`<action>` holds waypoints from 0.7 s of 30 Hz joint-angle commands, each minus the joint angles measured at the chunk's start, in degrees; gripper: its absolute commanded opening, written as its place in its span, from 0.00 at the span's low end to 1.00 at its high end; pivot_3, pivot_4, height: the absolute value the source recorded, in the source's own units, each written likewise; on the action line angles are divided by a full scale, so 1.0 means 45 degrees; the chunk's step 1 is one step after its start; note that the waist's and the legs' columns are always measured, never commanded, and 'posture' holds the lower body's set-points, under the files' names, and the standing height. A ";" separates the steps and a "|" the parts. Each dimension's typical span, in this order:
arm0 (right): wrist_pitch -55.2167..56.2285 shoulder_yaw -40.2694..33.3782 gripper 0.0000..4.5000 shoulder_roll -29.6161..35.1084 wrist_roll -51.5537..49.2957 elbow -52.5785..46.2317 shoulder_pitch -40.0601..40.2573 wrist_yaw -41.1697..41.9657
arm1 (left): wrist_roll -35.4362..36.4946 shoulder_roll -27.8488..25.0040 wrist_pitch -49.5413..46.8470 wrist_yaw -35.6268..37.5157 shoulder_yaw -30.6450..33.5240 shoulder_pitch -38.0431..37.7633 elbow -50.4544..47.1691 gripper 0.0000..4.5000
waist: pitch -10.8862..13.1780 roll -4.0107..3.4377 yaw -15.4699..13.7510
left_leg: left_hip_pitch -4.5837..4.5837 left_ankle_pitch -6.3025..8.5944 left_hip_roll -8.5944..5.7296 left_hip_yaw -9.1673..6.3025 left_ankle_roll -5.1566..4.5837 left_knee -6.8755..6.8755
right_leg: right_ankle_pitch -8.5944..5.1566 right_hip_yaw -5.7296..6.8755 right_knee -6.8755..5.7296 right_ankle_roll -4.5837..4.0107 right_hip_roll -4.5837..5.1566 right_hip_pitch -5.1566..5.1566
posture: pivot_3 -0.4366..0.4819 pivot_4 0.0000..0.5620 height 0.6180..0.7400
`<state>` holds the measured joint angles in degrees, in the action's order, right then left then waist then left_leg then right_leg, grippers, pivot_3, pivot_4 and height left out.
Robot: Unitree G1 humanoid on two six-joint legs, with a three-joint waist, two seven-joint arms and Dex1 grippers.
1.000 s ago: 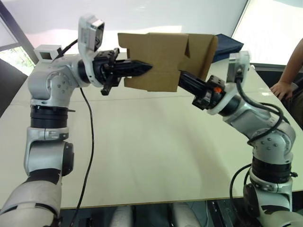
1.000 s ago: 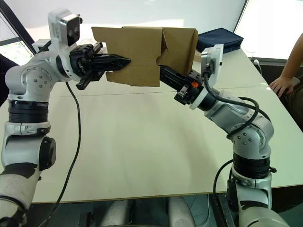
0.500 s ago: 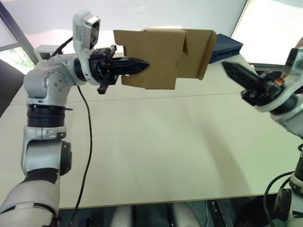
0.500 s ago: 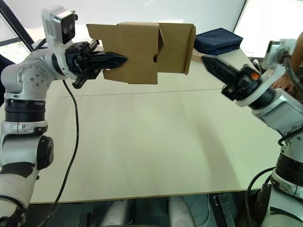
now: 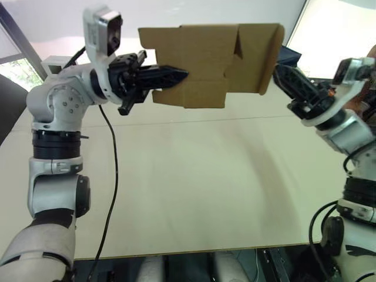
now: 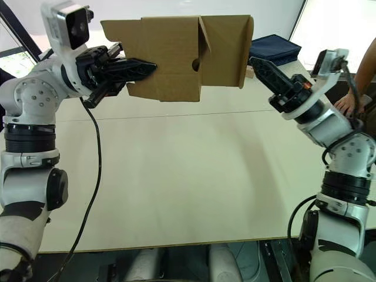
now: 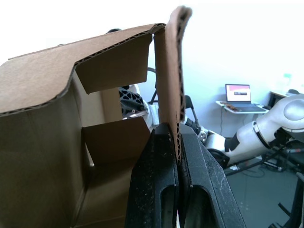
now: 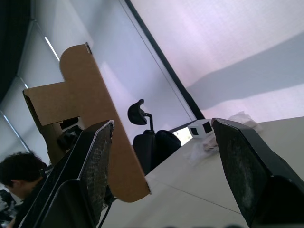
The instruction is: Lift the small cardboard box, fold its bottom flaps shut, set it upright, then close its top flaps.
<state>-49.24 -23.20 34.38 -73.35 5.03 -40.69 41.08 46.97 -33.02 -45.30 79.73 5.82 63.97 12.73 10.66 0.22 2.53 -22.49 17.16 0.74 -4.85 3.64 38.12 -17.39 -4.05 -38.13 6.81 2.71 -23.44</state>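
I held the small cardboard box (image 5: 211, 64) up in the air, well above the pale table (image 5: 194, 176), with my left gripper (image 5: 176, 75) pinched tight on one of its side walls. In my left wrist view the two black fingers (image 7: 161, 190) were pressed together with the corrugated edge of that wall clamped between them (the box's inside and a short folded flap lay just beside them). The box lay on its side, its open ends facing sideways and its flaps sticking out. My right gripper (image 5: 289, 79) hung just beside the flap on the box's right end, its fingers spread apart and gripping nothing; in my right wrist view the notched flap (image 8: 90, 123) stood beside one finger. A dark blue bag (image 6: 276, 48) rested on the table behind the box, and a person's hand (image 6: 346, 104) leaned on the table's far right edge.
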 commanded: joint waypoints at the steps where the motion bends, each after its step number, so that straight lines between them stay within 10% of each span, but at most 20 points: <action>1: -0.0120 -0.0174 0.76 -0.0363 -0.0572 -0.0695 -0.0429 0.0021 | 0.0329 -0.0041 -0.0038 -0.0063 0.0374 0.0407 -0.0369 0.00 | 0.0000 0.0000 -0.0007 | 0.0000 -0.0001 -0.0002 0.0000 0.0001 0.0001 | 0.0000 0.0001 -0.0001 0.0000 0.0004 0.0001 | 0.48 0.27 1.00; 21: 0.0229 -0.0715 0.76 -0.2183 -0.3729 -0.2992 0.0040 -0.2312 | 0.0017 0.0123 0.0146 -0.0196 0.0381 0.0790 0.0625 0.00 | 0.0000 -0.0002 0.0033 | 0.0000 0.0000 -0.0001 -0.0003 0.0001 0.0000 | 0.0000 0.0001 -0.0004 0.0000 0.0001 -0.0002 | 0.48 0.27 1.00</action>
<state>-49.51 -25.02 25.11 -86.99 -5.21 -40.28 31.29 46.81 -32.09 -45.63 78.78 5.84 65.66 16.10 10.67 0.21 2.68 -22.49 17.16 0.73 -4.86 3.65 38.12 -17.39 -4.04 -38.15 6.81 2.72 -23.45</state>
